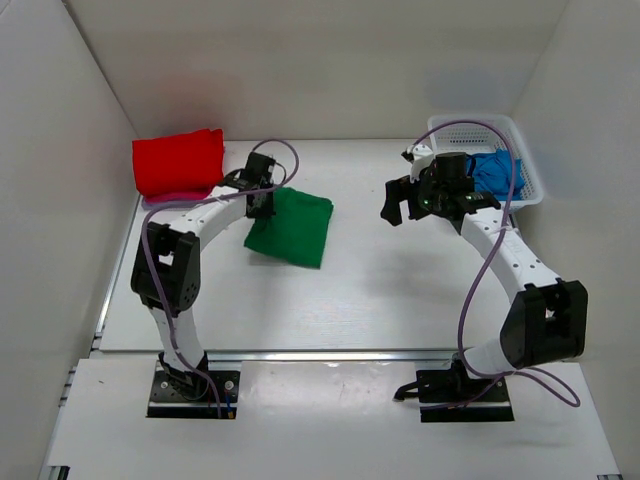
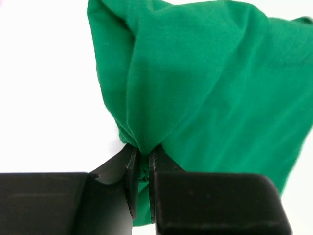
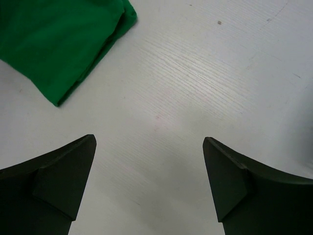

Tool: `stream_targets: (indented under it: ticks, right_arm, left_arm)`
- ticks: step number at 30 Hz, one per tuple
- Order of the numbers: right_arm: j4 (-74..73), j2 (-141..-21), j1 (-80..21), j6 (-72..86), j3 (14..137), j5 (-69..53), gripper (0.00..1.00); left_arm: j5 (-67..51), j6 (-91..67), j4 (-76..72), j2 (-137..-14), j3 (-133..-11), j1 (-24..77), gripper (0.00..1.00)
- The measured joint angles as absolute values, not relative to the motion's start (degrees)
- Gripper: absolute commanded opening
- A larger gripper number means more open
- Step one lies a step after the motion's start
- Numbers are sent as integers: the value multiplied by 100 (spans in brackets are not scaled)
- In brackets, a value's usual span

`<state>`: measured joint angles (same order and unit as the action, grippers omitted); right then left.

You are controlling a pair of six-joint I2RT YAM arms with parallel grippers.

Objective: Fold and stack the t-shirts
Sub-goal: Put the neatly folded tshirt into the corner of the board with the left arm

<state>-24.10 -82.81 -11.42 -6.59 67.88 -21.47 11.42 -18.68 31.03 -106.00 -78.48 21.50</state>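
Left hand (image 2: 143, 164) is pinching a gathered fold of the green t-shirt (image 2: 210, 83). Its two fingers are pressing almost together with cloth bunched between them. In the wrist view the shirt is fanning out from the pinch, away from the hand, and filling the upper right.

From above, the hand is sitting at the shirt's far left corner. The cloth is spreading from it toward the near right, left of centre on the worktop (image 1: 390, 290).

Right hand (image 3: 149, 142) is hanging spread wide over bare worktop, gripping nothing. A folded edge of the green shirt is showing at the upper left of its view, apart from both fingers. From above, this hand is sitting right of the shirt with open surface between them.

Red t-shirt (image 1: 178, 162) is lying folded in the far left corner, just left of the left hand and close to the left wall. It is resting on the pink t-shirt (image 1: 180, 197), which is showing only a strip at the near edge.

Blue t-shirt (image 1: 492, 172) is lying in the white basket (image 1: 525, 140) at far right, partly behind the right arm.

Centre and near worktop are lying bare, giving the widest room.
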Motion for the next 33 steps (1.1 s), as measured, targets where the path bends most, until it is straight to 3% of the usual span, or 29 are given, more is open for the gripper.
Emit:
stream_targets:
  ticks: [15, 22, 33]
  right_arm:
    - [-2445, -7942, -1199, -593, 6790, -2150, 89]
    - [-2447, -7942, -1264, -589, 6788, -2150, 88]
    - [-2449, -7942, -1308, -556, 6788, -2174, 88]
  left_arm:
    - [2064, -266, 4320, -11778, -10857, 1555, 0]
    - [2053, -86, 5352, -12870, -13970, 1197, 0]
    - [1621, -36, 5697, -12934, -14612, 506, 0]
